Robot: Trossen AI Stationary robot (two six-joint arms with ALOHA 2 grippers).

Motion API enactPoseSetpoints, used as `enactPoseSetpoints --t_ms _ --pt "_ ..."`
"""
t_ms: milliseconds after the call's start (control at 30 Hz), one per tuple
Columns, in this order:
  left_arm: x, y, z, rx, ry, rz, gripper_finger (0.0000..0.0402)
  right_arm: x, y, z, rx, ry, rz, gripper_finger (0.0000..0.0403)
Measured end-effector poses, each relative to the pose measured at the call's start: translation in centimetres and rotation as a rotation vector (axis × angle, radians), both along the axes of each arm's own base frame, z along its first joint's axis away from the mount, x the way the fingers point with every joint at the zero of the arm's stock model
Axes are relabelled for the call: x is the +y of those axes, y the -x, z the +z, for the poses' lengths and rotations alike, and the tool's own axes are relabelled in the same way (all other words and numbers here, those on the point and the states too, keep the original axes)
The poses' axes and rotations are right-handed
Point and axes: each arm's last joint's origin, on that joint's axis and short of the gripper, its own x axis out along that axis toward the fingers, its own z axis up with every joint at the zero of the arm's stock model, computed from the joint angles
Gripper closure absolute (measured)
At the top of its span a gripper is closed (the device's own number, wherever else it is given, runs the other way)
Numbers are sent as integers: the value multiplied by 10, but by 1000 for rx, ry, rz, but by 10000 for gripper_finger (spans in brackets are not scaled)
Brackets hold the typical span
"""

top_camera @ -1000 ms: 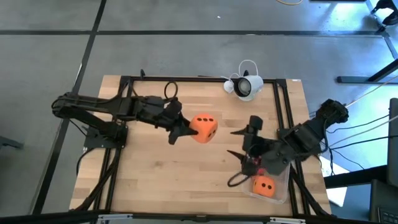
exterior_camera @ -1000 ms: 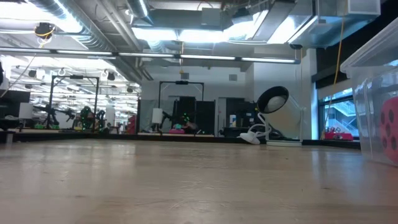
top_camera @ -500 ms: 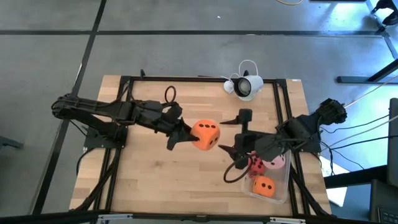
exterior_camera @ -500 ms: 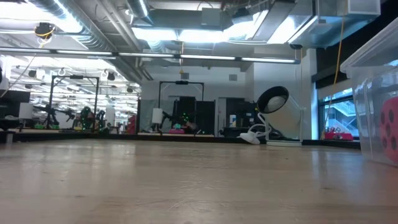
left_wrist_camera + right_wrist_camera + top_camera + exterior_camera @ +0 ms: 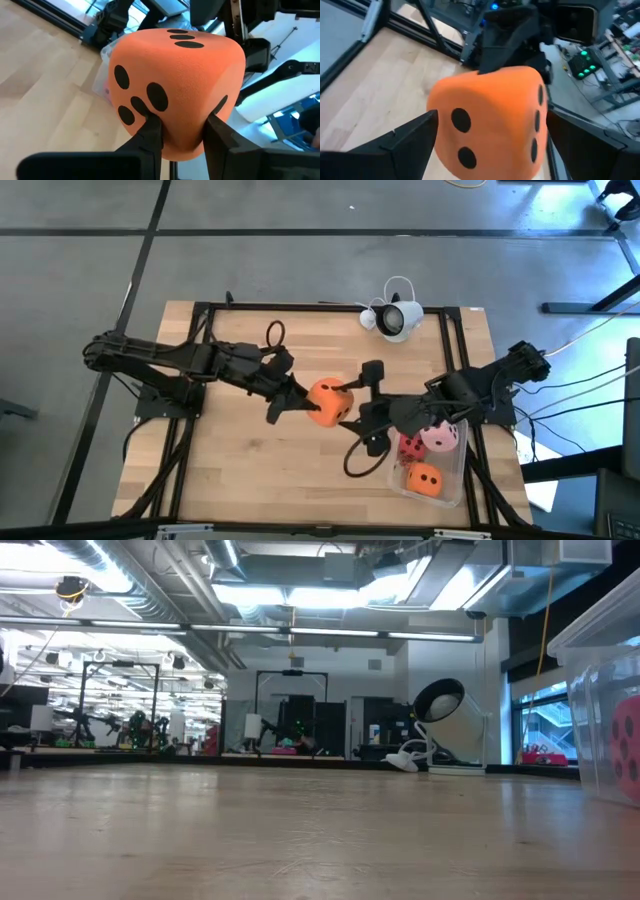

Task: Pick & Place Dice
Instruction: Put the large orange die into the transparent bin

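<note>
My left gripper [image 5: 303,406] holds an orange die [image 5: 329,402] with dark pips above the middle of the table; the die [image 5: 175,85] fills the left wrist view. My right gripper [image 5: 357,406] is open and reaches in from the table's right. Its fingers stand on either side of that same die [image 5: 490,120]. A red die [image 5: 409,448], a pale pink die [image 5: 441,437] and a second orange die [image 5: 425,478] lie in a clear bin [image 5: 456,480] at the near right corner. My left gripper pinches the orange die's side that faces the table's left [image 5: 180,142] between its two fingers [image 5: 150,137], reaching level from that side. The soft die narrows where the fingers press it. It is lifted clear of the table. My right gripper's open fingers [image 5: 405,145] flank the die; whether they touch it I cannot tell.
A white round lamp-like device [image 5: 398,318] with a cable sits at the table's far edge, also in the low view [image 5: 440,710]. The bin's wall [image 5: 600,690] rises at the right of the low view. A dark frame [image 5: 300,307] runs around the wooden tabletop.
My right gripper has swung from above the bin toward the table's left, and its open fingers now stand around the held orange die. My left gripper has carried the die a little toward the near edge, still shut on it.
</note>
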Motion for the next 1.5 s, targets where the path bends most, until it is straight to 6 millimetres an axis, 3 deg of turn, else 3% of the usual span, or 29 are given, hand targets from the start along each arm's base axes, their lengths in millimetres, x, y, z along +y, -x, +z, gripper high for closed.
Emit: enactPoseSetpoints --t_ms 433,867,1300,1500 --pt "-6 -9 -7 18 14 -75 348 -7 -17 -11 58 -73 67 50" --pt "-7 -8 -5 2 22 -101 355 -16 -22 -11 57 -199 19 211" --pt "-7 -8 -5 5 36 -117 367 -21 -26 -11 58 -436 -69 215" --pt "-7 -8 -6 24 68 -105 361 -21 -26 -12 58 -457 -85 221"
